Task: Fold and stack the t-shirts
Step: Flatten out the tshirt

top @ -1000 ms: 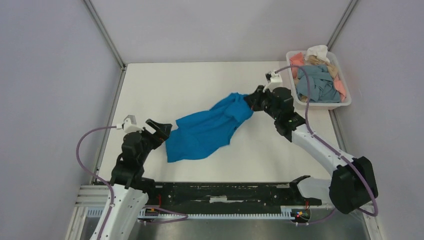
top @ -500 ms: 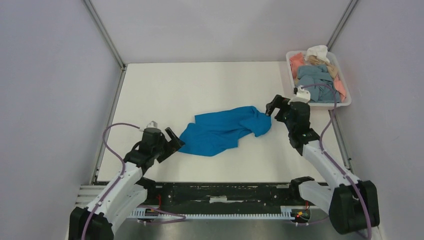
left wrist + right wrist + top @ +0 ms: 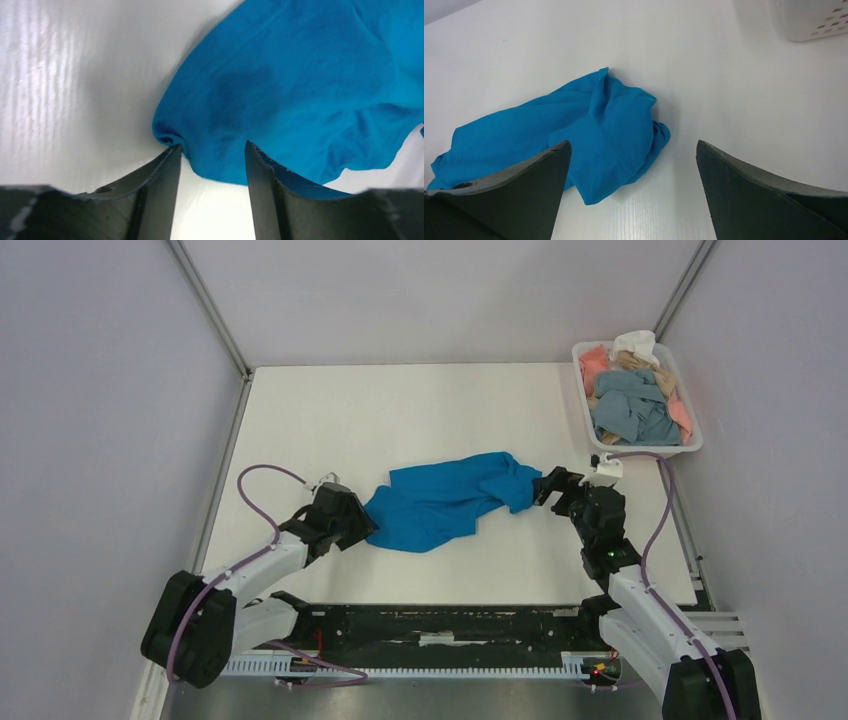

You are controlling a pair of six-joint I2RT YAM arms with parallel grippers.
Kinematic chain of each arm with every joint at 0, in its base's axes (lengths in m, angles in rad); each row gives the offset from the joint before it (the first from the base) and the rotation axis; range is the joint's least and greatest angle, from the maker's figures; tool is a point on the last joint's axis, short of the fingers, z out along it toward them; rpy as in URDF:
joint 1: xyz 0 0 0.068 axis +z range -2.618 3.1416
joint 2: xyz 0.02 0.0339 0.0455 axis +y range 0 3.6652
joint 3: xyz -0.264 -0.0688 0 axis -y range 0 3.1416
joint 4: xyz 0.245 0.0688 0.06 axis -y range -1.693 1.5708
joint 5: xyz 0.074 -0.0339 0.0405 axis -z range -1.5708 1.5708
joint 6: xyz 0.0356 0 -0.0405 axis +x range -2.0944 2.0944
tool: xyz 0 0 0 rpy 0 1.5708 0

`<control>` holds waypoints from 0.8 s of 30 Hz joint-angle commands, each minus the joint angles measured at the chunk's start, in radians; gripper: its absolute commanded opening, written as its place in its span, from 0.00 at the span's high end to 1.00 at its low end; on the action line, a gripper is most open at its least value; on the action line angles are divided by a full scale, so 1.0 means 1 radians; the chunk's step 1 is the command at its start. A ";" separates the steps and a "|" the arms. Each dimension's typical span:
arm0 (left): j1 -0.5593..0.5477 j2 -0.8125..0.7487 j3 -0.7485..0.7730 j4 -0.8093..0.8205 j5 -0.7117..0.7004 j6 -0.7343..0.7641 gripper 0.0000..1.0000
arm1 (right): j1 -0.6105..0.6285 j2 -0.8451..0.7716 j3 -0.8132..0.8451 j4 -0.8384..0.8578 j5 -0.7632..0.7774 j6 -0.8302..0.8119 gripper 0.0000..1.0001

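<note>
A bright blue shirt (image 3: 440, 505), soft and rumpled into a long heap, is lying on the smooth white table (image 3: 400, 410) toward its near edge. The left pincer (image 3: 212, 150) is standing narrowly parted around its bunched left hem. The right pincer (image 3: 633, 143) is gaping wide just beside its right end.

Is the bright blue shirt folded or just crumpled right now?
Crumpled. The blue shirt lies in a wrinkled, bunched heap on the table, with no squared edges.
</note>
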 commanded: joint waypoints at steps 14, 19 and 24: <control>-0.014 0.106 0.010 0.106 -0.035 0.023 0.98 | 0.015 0.081 0.025 0.007 -0.161 -0.061 0.05; -0.025 -0.052 -0.025 0.093 -0.022 0.003 0.98 | 0.207 0.153 0.117 -0.155 0.146 -0.089 0.07; -0.026 -0.150 -0.025 0.053 -0.015 0.001 0.98 | 0.264 0.266 0.147 -0.136 0.192 -0.049 0.15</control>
